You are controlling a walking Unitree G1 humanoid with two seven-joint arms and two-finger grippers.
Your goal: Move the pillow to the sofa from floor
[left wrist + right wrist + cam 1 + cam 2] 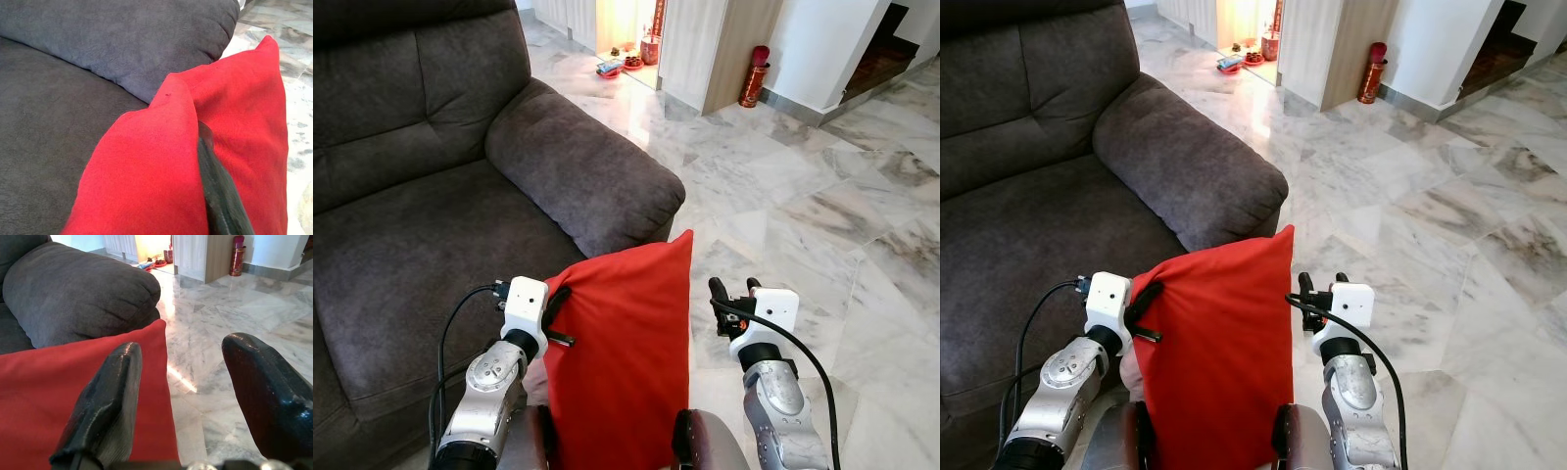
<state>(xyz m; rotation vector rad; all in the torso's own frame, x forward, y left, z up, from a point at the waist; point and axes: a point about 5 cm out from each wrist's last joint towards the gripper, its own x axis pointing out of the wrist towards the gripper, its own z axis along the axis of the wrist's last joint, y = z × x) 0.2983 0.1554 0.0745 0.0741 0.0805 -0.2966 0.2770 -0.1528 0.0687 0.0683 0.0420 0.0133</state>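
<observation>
Head views. Red pillow [622, 352], held upright off the floor between the two arms, just in front of the dark grey sofa [411, 245] and below its armrest [578, 171]. Top corner pointing up near the armrest's front edge. Left gripper [558, 313] pinched onto the pillow's left edge, cloth bunched at the fingers. Right gripper [732, 294] just beside the right edge, on the side of the marble floor [822, 196].

Left wrist view. A fold of red fabric wrapped over one black finger [220, 196]; jaws closed on that fold. Sofa seat and armrest close behind the pillow.

Right wrist view. Both fingers [105, 396] spread wide, nothing between them; pillow corner lying beside the inner finger, contact not clear.

Handling, judged. Light, soft, limp: cloth creases and sags at the grip, so likely to swing or slip out of a single-edge pinch. No breakage risk. Best hold deep on a thick gathered fold or seam, ideally both side edges at once, then lift over the seat cushion.
</observation>
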